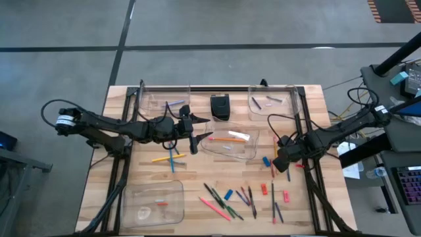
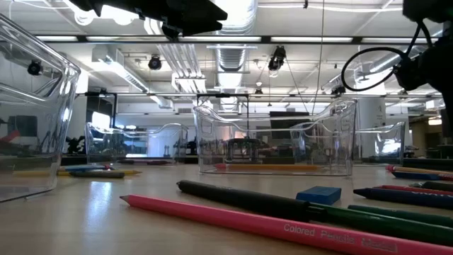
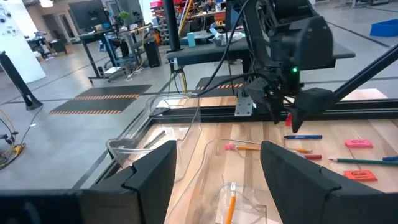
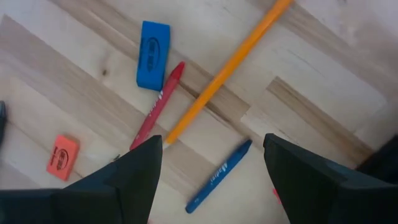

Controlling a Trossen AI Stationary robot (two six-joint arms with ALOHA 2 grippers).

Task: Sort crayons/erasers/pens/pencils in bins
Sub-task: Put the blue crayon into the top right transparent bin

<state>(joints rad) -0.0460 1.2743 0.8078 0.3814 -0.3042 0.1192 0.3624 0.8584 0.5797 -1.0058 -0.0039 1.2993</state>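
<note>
My left gripper (image 1: pixel 195 141) hangs open and empty over the left end of the middle clear bin (image 1: pixel 230 143), which holds an orange pencil (image 1: pixel 227 139); its wrist view (image 3: pixel 217 168) looks across that bin. My right gripper (image 1: pixel 281 164) is open and empty above loose things on the table right of that bin. Its wrist view (image 4: pixel 212 142) shows a blue eraser (image 4: pixel 152 55), a red crayon (image 4: pixel 158 109), an orange pencil (image 4: pixel 227 68), a blue crayon (image 4: pixel 217 177) and a red eraser (image 4: pixel 62 155), all lying flat.
Clear bins stand at the far left (image 1: pixel 164 102), far right (image 1: pixel 273 104) and near left (image 1: pixel 152 203), and a small black box (image 1: pixel 220 106) between the far ones. Several pencils, crayons and erasers lie near the front edge (image 1: pixel 237 197). Yellow and blue pencils (image 1: pixel 170 158) lie below the left arm.
</note>
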